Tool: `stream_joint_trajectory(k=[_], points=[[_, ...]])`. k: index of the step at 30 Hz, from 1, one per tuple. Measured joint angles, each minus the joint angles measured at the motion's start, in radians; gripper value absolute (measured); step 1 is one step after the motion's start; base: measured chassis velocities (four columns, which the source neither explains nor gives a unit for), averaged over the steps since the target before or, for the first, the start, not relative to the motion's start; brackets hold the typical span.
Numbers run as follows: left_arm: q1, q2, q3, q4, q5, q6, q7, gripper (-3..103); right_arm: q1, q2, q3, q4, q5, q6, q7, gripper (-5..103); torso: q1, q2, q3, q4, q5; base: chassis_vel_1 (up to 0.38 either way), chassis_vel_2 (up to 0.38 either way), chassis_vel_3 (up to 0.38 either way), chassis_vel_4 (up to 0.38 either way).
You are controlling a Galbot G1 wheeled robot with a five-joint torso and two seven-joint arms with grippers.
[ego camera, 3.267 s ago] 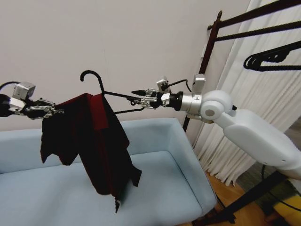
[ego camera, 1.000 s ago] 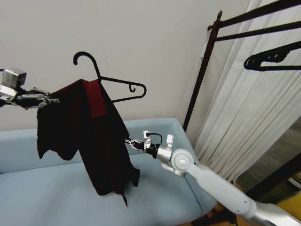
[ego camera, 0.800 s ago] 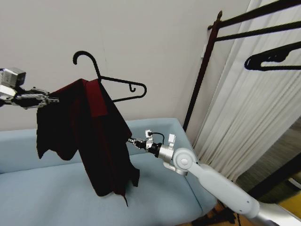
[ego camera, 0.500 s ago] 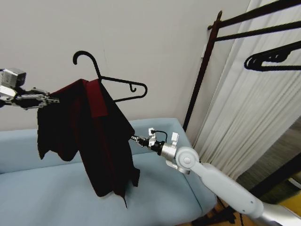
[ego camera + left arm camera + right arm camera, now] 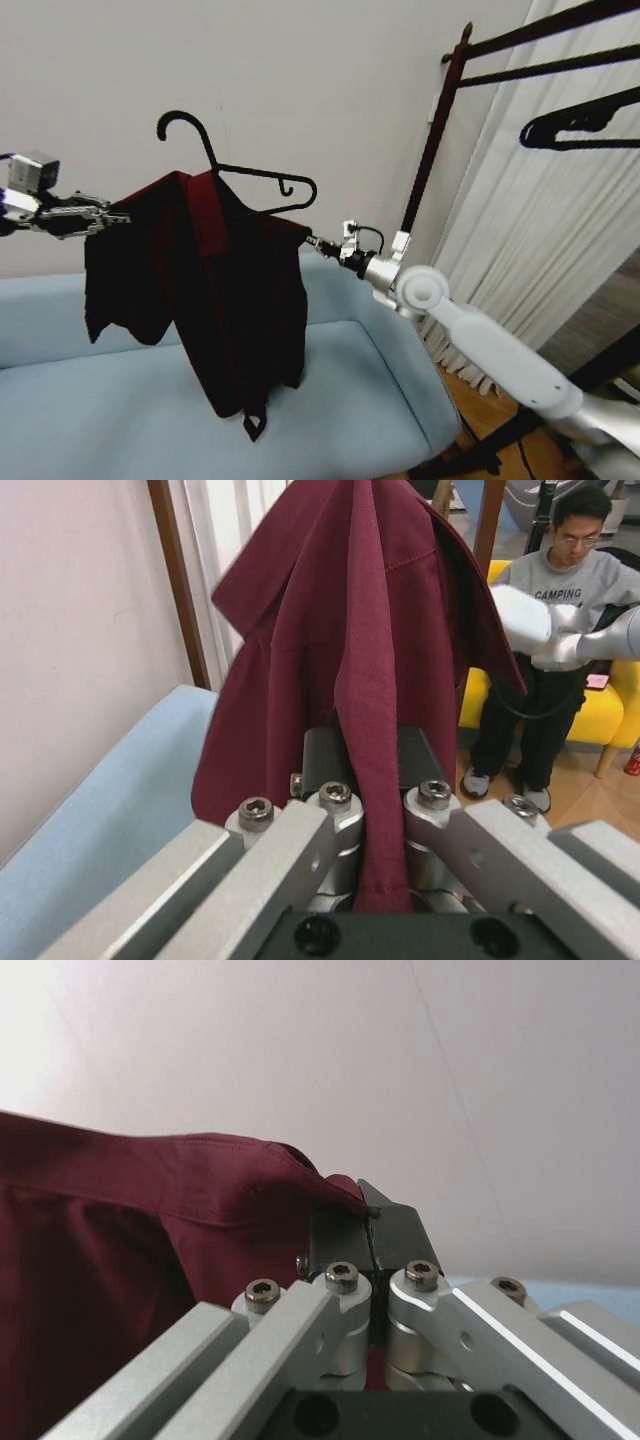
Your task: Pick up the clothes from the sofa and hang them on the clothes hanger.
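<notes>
Silver left tool [image 5: 118,217] is clamped on the left edge of the one maroon shirt [image 5: 200,290]; its wrist view shows the fold pinched between the pads. The shirt hangs on a black hanger [image 5: 245,175] over the sofa [image 5: 350,400]. The right tool [image 5: 318,243], higher than half a second ago, is closed on the shirt's right edge, pulling it wide. A second hanger [image 5: 580,125] sits on the rack [image 5: 437,120].

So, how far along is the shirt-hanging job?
Done: the dark red shirt is off the sofa, draped over one side of the black hanger. In hand: the left gripper and right gripper each pinch the shirt, spreading it. Left: covering the bare hanger arm, then hanging it on the rack.
</notes>
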Motion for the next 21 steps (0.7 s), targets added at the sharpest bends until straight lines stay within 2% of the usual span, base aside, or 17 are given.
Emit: stream_joint_trajectory(k=[10,21], points=[[-0.001,-0.033,0.003,-0.034,0.034,0.002,-0.07,2,0.154,-0.04,-0.049,-0.028,-0.048,0.007,-0.012,0,0.0,0.0,0.0,0.0,-0.0001,0.0,0.0,0.0,0.0],[0.004,-0.059,0.008,-0.062,0.058,0.007,-0.143,2,0.208,-0.061,-0.076,-0.026,-0.131,0.033,-0.017,0,0.0,0.0,0.0,0.0,0.0,0.0,0.0,0.0,0.0]])
